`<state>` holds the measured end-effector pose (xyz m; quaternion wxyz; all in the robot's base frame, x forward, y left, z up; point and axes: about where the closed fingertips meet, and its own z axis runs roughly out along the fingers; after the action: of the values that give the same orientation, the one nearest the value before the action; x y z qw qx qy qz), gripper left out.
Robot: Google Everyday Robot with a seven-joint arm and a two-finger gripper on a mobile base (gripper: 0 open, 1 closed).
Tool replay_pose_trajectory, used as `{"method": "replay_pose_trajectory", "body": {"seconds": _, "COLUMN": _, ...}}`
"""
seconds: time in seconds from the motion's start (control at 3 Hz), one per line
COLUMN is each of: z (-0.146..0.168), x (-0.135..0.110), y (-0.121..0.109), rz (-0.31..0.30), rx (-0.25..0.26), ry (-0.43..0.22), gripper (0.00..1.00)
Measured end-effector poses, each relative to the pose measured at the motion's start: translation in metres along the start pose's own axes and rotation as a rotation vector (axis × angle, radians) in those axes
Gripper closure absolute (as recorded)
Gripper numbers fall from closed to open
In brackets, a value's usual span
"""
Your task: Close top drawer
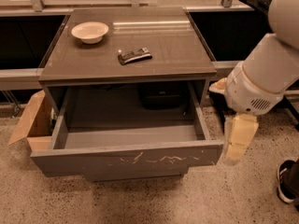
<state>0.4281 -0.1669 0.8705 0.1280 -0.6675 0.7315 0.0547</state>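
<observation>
The top drawer (126,160) of the grey-brown cabinet stands pulled far out toward me. Its wide front panel carries pale squiggly scratches across the middle, and a black object lies at the back inside it. My gripper (237,141) hangs from the white arm at the right, pointing down. It is just beside the drawer's right front corner, a little apart from the panel, and holds nothing.
On the cabinet top (177,55) sit a cream bowl (89,31) and a dark flat packet (134,55). An open cardboard box (29,122) stands at the cabinet's left. A black shoe (286,181) is on the speckled floor at right. A narrower drawer front (135,175) shows below.
</observation>
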Motion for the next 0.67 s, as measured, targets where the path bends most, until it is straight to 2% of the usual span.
{"method": "replay_pose_trajectory", "body": {"seconds": 0.33, "z": 0.038, "x": -0.003, "y": 0.014, "rz": -0.01, "rx": -0.064, "ry": -0.045, "gripper": 0.16}}
{"method": "replay_pose_trajectory", "body": {"seconds": 0.67, "z": 0.07, "x": -0.007, "y": 0.028, "rz": -0.015, "rx": -0.129, "ry": -0.076, "gripper": 0.47}}
